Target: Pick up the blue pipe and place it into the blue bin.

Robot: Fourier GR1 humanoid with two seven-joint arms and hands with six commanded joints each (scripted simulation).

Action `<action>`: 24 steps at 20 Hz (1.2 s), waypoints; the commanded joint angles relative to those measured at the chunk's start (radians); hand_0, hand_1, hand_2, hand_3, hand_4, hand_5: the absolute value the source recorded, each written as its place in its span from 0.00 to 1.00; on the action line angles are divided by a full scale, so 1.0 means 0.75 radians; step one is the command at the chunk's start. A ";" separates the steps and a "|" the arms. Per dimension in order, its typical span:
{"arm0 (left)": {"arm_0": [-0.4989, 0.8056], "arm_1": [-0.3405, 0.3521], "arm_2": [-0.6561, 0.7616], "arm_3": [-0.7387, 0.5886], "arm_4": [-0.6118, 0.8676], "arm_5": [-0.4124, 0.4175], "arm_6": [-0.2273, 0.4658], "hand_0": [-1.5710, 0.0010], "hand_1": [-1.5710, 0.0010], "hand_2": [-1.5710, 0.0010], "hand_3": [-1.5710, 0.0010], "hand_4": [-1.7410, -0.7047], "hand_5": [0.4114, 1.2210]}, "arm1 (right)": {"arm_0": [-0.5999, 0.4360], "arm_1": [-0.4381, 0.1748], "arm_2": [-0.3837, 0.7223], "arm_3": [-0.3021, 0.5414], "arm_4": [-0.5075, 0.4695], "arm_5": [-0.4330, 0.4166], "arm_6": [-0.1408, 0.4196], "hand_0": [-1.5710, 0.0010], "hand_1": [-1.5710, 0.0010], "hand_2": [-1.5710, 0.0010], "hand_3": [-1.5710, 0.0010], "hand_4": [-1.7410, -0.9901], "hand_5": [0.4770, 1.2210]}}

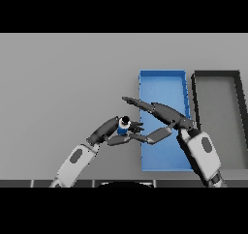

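Observation:
The blue pipe (123, 127) is short, with a dark ring-shaped end facing up. It is held in my left hand (105, 130), whose fingers and thumb are curled round it, just left of the blue bin (162, 83). My left arm comes in from the lower left. My right hand (167, 116) is over the blue bin, open, with straight fingers and thumb reaching left toward the pipe. Its upper fingers (133, 102) pass above the pipe and its thumb (147, 138) reaches below it. The right hand hides part of the bin floor.
A dark grey bin (218, 112) stands right beside the blue bin, on its right. My right forearm (203, 155) crosses the blue bin's lower right corner. Grey table (63, 83) stretches to the left and back.

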 commanded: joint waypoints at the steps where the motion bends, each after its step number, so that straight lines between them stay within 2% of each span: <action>1: 0.001 -0.010 -0.008 -0.003 -0.004 -0.005 -0.003 0.00 0.00 0.00 0.00 0.27 1.00 | -0.028 0.011 0.016 0.001 0.002 0.014 -0.008 1.00 1.00 0.97 1.00 0.63 0.10; 5: -0.013 -0.018 0.027 0.009 0.060 -0.057 0.030 0.00 0.00 0.00 0.00 0.26 1.00 | -0.149 0.058 0.070 0.056 0.026 0.038 0.042 0.99 0.99 0.96 1.00 0.69 0.08; 8: -0.014 -0.019 0.024 -0.002 0.020 -0.043 0.064 0.00 0.00 0.00 0.00 0.26 1.00 | -0.222 0.099 0.102 0.111 0.031 0.051 0.089 0.98 0.98 0.95 1.00 0.74 0.06; 10: -0.008 -0.015 0.030 0.002 0.004 -0.046 0.038 0.00 0.00 0.00 0.00 0.26 1.00 | -0.259 0.116 0.104 0.141 0.038 0.057 0.089 0.98 0.96 0.93 0.99 0.73 0.04; 11: -0.016 -0.015 0.036 0.013 -0.003 -0.047 0.059 0.00 0.00 0.00 0.00 0.27 1.00 | -0.280 0.124 0.110 0.171 0.055 0.073 0.085 0.96 0.93 0.89 0.97 0.72 0.03; 12: -0.009 -0.011 0.038 0.004 -0.005 -0.051 0.072 0.00 0.00 0.00 0.00 0.27 1.00 | -0.308 0.140 0.116 0.202 0.075 0.079 0.091 0.89 0.86 0.83 0.92 0.68 0.01; 13: -0.003 -0.010 0.045 0.009 0.000 -0.057 0.042 0.00 0.00 0.00 0.00 0.22 1.00 | -0.310 0.145 0.118 0.206 0.068 0.090 0.078 0.79 0.77 0.76 0.85 0.62 0.01; 14: -0.004 -0.013 0.040 -0.004 0.003 -0.057 0.101 0.00 0.00 0.00 0.00 0.17 1.00 | -0.330 0.164 0.127 0.224 0.069 0.095 0.080 0.68 0.66 0.66 0.74 0.55 0.02; 16: -0.011 -0.022 0.028 -0.009 -0.020 -0.043 0.146 0.00 0.00 0.00 0.00 0.11 1.00 | -0.322 0.179 0.133 0.227 0.072 0.098 0.058 0.44 0.44 0.42 0.51 0.37 0.05; 19: 0.003 -0.035 0.044 -0.003 0.016 -0.058 0.135 0.00 0.00 0.00 0.03 0.06 1.00 | -0.331 0.217 0.140 0.261 0.044 0.075 0.070 0.23 0.23 0.22 0.35 0.21 0.23; 21: 0.014 -0.048 0.054 -0.012 0.052 -0.081 0.097 0.00 0.00 0.00 0.04 0.04 1.00 | -0.316 0.219 0.150 0.243 0.015 0.070 0.052 0.14 0.14 0.14 0.24 0.15 0.51; 24: 0.002 -0.055 0.076 0.005 0.053 -0.101 0.088 0.00 0.00 0.00 0.08 0.02 1.00 | -0.302 0.208 0.174 0.229 0.053 0.070 0.004 0.07 0.07 0.07 0.14 0.08 0.75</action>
